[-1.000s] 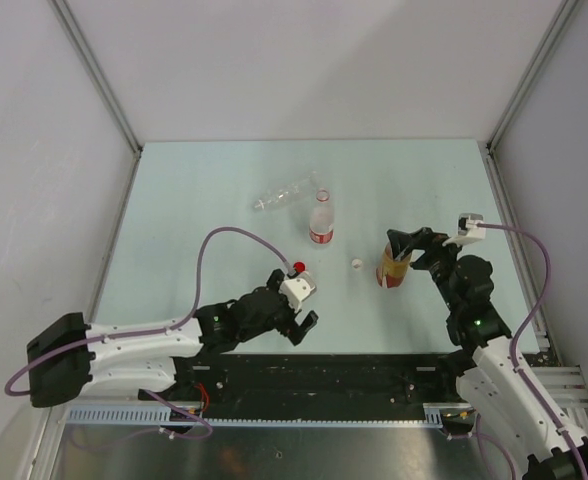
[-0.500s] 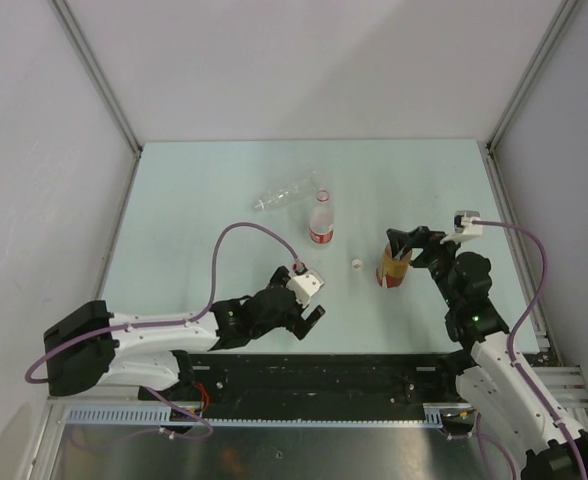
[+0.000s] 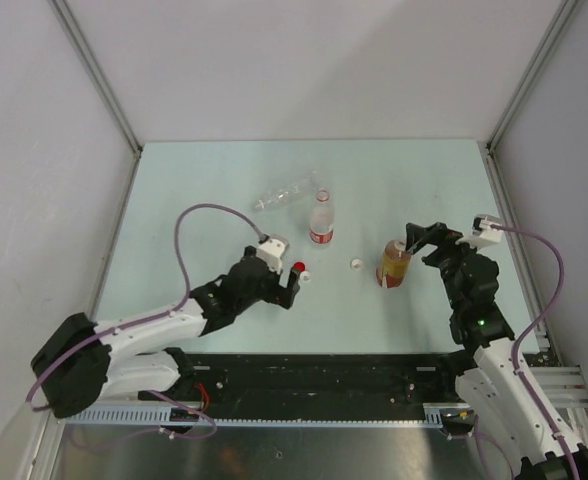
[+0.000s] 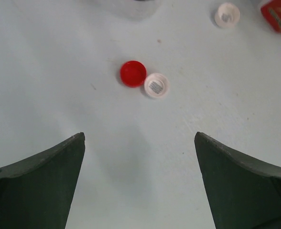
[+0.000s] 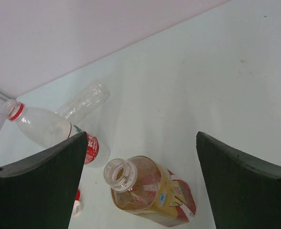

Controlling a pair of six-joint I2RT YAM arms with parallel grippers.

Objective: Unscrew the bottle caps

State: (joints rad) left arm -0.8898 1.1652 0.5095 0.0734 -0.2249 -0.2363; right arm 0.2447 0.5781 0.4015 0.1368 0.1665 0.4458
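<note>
Amber bottle (image 5: 150,195) stands uncapped near the wide-open right gripper (image 5: 140,140); a nudge could tip and spill it. Left gripper (image 4: 139,138) gapes too.

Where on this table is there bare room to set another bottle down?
Free: the far strip behind the crinkled bottle, and the table left of it. Crowded: the middle, from the red cap to the amber bottle.

Pale mint tabletop (image 3: 224,180), matt, few faint specks. Boxed in by plain white walls: far wall (image 3: 304,60), left wall (image 3: 34,200), right wall (image 3: 574,200). Alu struts (image 3: 96,75) at both far corners. Black rail (image 3: 354,372) along near edge. Soft, even light.
</note>
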